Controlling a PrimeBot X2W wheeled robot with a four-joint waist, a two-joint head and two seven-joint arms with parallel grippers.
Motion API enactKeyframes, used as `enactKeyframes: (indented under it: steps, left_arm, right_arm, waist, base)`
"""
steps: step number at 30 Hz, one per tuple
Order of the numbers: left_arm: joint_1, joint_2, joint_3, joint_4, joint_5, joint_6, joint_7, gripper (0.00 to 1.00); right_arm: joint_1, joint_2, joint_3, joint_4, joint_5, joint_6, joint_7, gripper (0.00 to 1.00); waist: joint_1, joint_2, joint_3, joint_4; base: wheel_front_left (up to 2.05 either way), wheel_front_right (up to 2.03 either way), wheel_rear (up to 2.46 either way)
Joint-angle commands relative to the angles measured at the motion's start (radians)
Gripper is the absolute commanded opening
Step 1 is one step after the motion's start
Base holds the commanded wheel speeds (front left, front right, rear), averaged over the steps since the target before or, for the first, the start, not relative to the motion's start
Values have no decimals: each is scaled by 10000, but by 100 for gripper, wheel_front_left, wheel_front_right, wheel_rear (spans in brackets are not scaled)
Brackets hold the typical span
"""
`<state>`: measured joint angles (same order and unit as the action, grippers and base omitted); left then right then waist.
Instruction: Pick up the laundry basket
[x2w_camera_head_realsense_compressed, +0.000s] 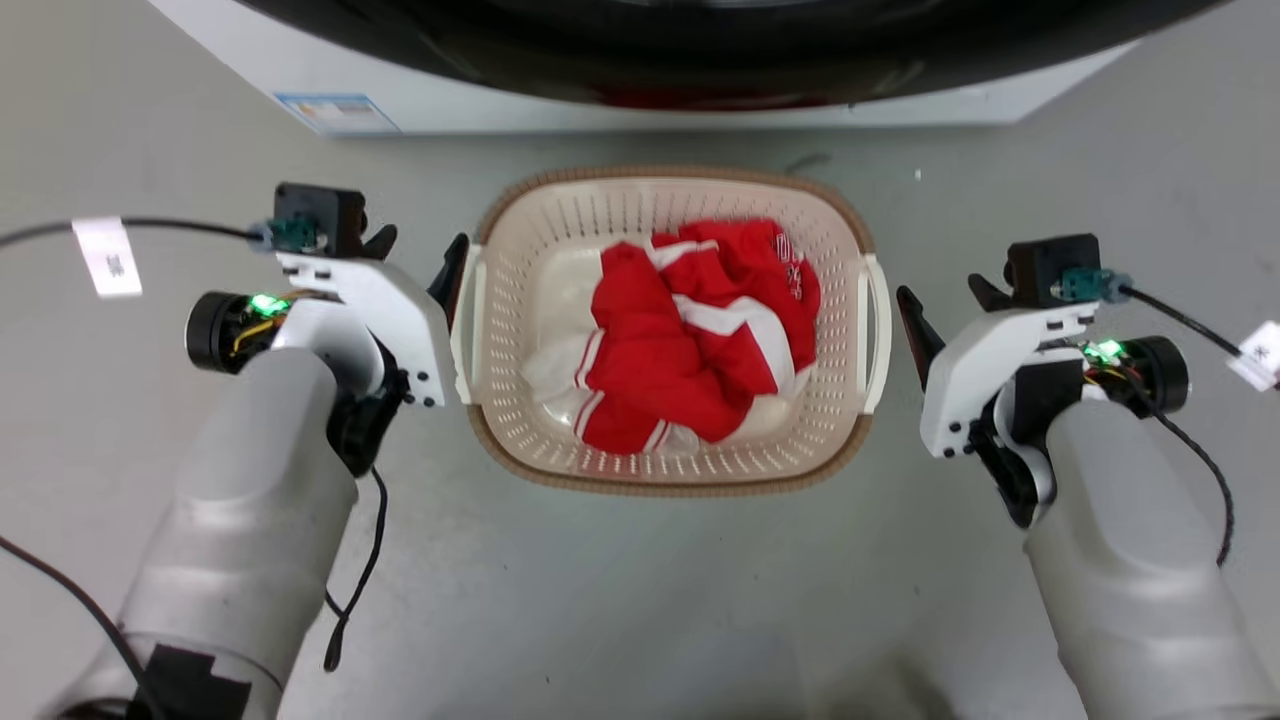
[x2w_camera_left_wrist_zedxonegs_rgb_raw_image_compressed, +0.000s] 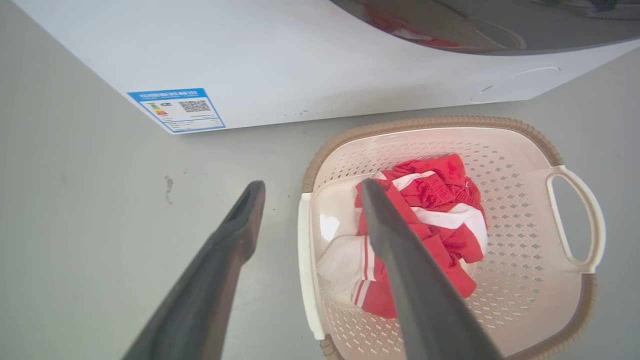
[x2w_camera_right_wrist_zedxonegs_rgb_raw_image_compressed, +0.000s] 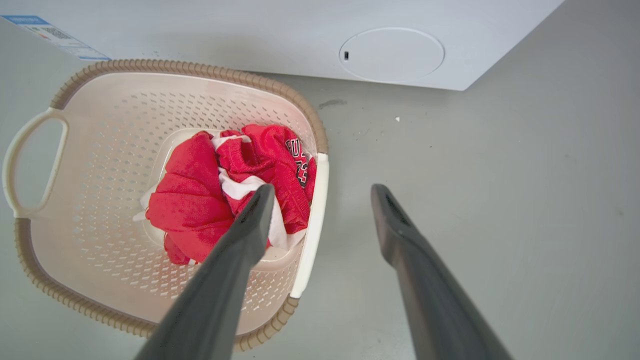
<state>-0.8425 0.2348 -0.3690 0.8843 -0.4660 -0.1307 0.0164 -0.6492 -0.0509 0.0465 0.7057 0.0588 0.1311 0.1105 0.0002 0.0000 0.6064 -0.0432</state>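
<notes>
On the floor (x2w_camera_head_realsense_compressed: 640, 600) sits the laundry basket (x2w_camera_head_realsense_compressed: 660, 485), my left gripper (x2w_camera_head_realsense_compressed: 420, 250) at its 9 o'clock and right gripper (x2w_camera_head_realsense_compressed: 940, 295) at its 3 o'clock, both spread wide, gripping nothing. My wrist views add a white handle (x2w_camera_left_wrist_zedxonegs_rgb_raw_image_compressed: 306, 260) between each pair of fingers, contact unclear; the left one catches the blue label (x2w_camera_left_wrist_zedxonegs_rgb_raw_image_compressed: 175, 110) on the washing machine (x2w_camera_left_wrist_zedxonegs_rgb_raw_image_compressed: 300, 60), the right its round cover (x2w_camera_right_wrist_zedxonegs_rgb_raw_image_compressed: 391, 55).
</notes>
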Motion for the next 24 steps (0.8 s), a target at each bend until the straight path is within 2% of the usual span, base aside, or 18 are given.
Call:
enactKeyframes:
  steps: [1, 6, 13, 24]
  left_arm:
    - [-231, 88, -166, 141, -240, 8, 140, 100]
    - [-927, 565, -1282, 458, -1635, 5, 1173, 100]
    - [-1558, 1144, -2494, 360, -3001, 6, 2258, 100]
    - [-2329, 1452, -3765, 718, -4212, 5, 2693, 100]
  right_arm:
    - [-342, 16, 88, 348, 189, -7, 73, 100]
    - [-1565, 12, 660, 1953, 701, -7, 548, 100]
    - [-2694, 17, 1403, 3102, 1232, -7, 789, 100]
    - [-3652, 14, 2505, 4184, 2257, -7, 724, 100]
  waist:
    - [-2, 0, 516, -131]
    - [-2, 0, 1226, -257]
    - [-2, 0, 1962, -393]
    - [-2, 0, 2651, -450]
  base:
    - [0, 0, 0]
    - [0, 0, 0]
    - [0, 0, 0]
    - [0, 0, 0]
